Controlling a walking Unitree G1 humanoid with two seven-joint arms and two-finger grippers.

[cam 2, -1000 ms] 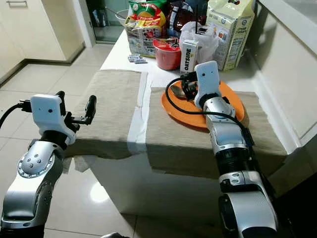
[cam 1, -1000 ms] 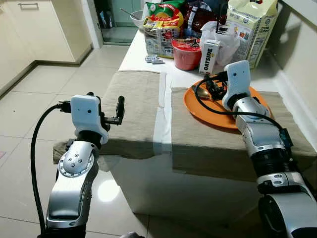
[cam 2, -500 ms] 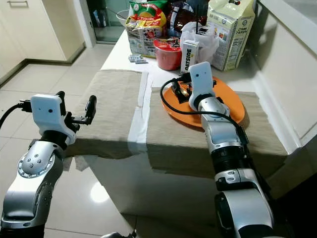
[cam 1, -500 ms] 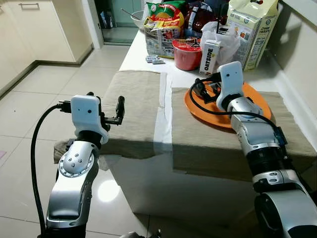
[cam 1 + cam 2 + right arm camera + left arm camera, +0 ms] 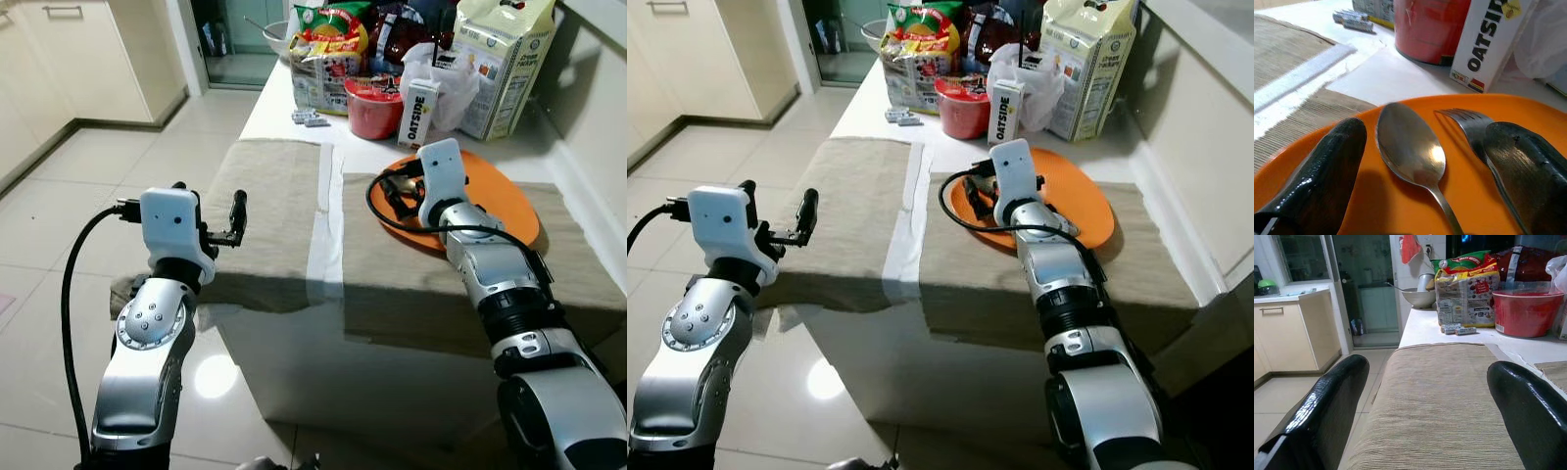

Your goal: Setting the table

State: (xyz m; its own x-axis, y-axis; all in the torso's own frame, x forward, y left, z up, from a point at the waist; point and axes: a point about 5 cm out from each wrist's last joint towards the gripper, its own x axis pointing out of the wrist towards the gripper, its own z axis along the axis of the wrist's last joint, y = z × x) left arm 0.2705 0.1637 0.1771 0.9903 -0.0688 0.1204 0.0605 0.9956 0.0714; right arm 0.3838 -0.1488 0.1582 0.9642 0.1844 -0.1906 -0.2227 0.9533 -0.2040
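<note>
A home kitchen: cream cabinet doors (image 5: 59, 59) over pale glossy floor tiles (image 5: 59, 206), and a white counter (image 5: 279, 98) crowded with snack bags (image 5: 328, 34), a red bowl (image 5: 374, 108) and an oat-drink carton (image 5: 418, 113).

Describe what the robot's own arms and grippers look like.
Both arms are jointed silver metal with black bands. The left arm shows a round silver joint cap with small screws. Each wrist carries a white, boxy housing, and a thick black cable loops out to it. The left gripper and right gripper each have two long, glossy black fingers.
</note>
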